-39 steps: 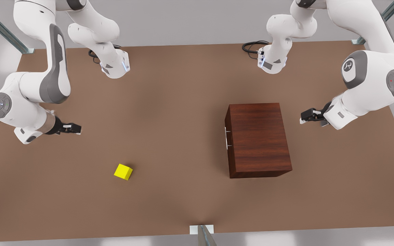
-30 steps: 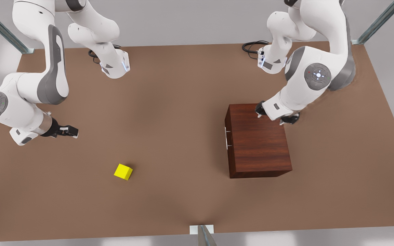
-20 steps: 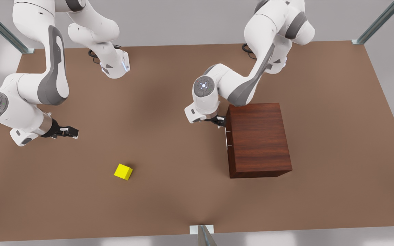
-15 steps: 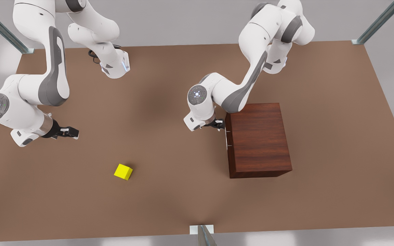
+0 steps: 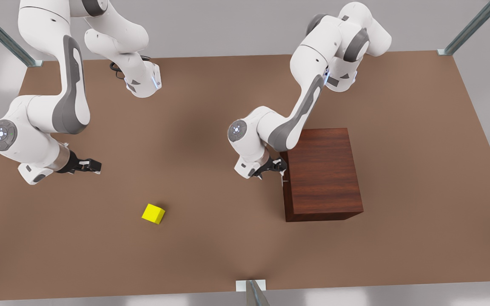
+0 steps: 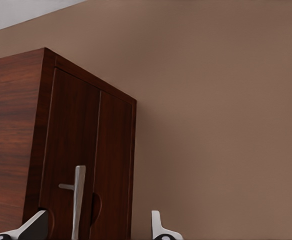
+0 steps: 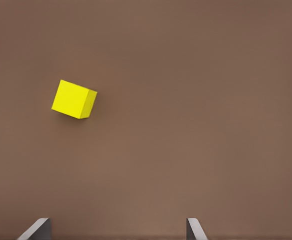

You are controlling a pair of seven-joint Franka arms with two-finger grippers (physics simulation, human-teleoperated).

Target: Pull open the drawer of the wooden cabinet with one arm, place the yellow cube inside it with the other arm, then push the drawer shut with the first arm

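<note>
The wooden cabinet (image 5: 321, 172) stands on the front view's right of the table, its drawer (image 6: 73, 145) shut flush. The silver handle (image 6: 78, 197) faces the front view's left. My left gripper (image 5: 275, 166) is at that front, open, and in the left wrist view (image 6: 96, 227) the handle lies between its fingertips (image 6: 158, 227) without being touched. The yellow cube (image 5: 153, 213) rests on the table at the front view's lower left. My right gripper (image 5: 93, 165) hovers open up and left of the cube (image 7: 73, 99), well apart from it.
The brown table (image 5: 211, 238) has open room between cube and cabinet. Both arm bases (image 5: 143, 83) stand at the far edge with black cables. Metal frame posts (image 5: 253, 293) stand at the near edge and far corners.
The left arm swung from the front view's right side, over the cabinet, down to the drawer front and along it to the handle. The right gripper only shifted slightly.
</note>
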